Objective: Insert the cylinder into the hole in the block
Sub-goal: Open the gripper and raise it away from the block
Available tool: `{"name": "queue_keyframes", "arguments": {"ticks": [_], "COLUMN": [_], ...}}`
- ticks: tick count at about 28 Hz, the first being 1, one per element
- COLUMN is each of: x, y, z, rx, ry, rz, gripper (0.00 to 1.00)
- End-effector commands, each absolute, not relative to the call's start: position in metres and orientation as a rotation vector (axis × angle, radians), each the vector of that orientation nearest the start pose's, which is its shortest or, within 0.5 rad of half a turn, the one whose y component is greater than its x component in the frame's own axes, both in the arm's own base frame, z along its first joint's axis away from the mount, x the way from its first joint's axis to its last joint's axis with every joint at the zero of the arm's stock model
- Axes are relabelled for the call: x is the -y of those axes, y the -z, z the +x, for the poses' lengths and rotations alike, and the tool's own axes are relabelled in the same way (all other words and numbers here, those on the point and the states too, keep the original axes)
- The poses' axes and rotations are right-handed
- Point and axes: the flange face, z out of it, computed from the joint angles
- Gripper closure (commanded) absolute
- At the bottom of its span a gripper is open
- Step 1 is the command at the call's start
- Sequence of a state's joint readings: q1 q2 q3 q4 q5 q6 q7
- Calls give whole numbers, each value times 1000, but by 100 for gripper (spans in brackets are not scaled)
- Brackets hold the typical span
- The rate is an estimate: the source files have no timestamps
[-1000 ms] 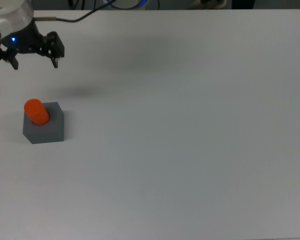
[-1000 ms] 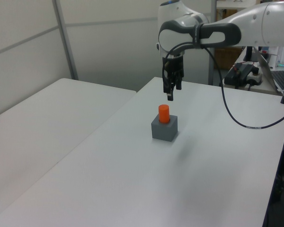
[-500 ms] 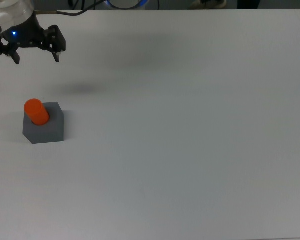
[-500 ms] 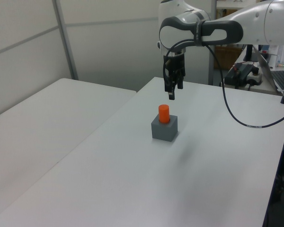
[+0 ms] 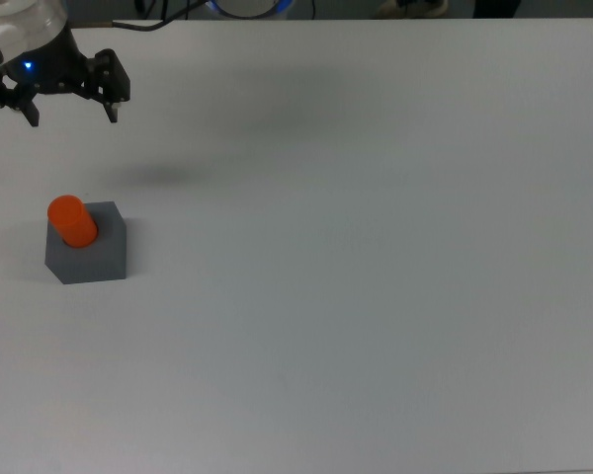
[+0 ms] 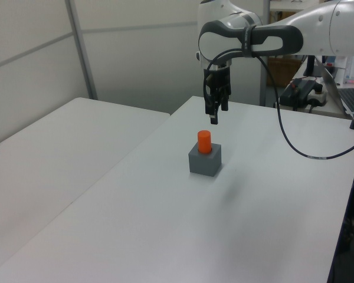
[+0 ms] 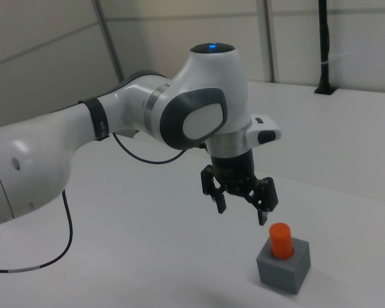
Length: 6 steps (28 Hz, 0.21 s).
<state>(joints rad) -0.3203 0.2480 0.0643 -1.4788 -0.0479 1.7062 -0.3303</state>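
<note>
A: Entry, working from the near side of the left view outward. Nearest part of the bench [image 6: 165, 236] carried nothing. Further in stood the block [image 6: 205, 160], dark grey, flat on the bench, one round hole in its top face.

B: And the cylinder [image 6: 205, 141]?

A: Orange, upright, lower end seated in the block's hole, upper part standing proud of the top face. In the top view the cylinder [image 5: 71, 219] sat toward the top view's left on the block [image 5: 87, 255]. The right view agreed: cylinder [image 7: 281, 240] vertical in the block [image 7: 283, 268], nothing touching it.

B: Jaws?

A: The gripper [image 7: 242, 205] hung above and apart from the cylinder, jaws spread wide, holding nothing. In the top view the gripper [image 5: 67, 107] sat well clear of the block, toward the top edge. In the left view the gripper [image 6: 214, 114] pointed straight down, above and behind the cylinder.

B: Why held there?

A: My reading: the cylinder stays upright because the hole walls support it, so it needs no grip. Wide jaws and a clear gap overhead suit a release with no risk of dragging the cylinder back out.

B: Task status?

A: Judged complete as things stood. Depth of seating inside the hole not visible. Beyond the arm, a cable [image 6: 295, 141] trailed over the far bench edge.
</note>
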Motion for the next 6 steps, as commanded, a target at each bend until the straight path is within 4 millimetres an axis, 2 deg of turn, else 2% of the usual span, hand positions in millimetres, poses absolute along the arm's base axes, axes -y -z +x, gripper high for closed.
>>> {"name": "queue_keyframes", "arguments": {"ticks": [1, 6], "x": [168, 173], "y": [-542, -542], "z": [606, 604], "rx": [119, 105], "ry": [-55, -55], "rz": [-3143, -3144], "gripper": [0, 0]}}
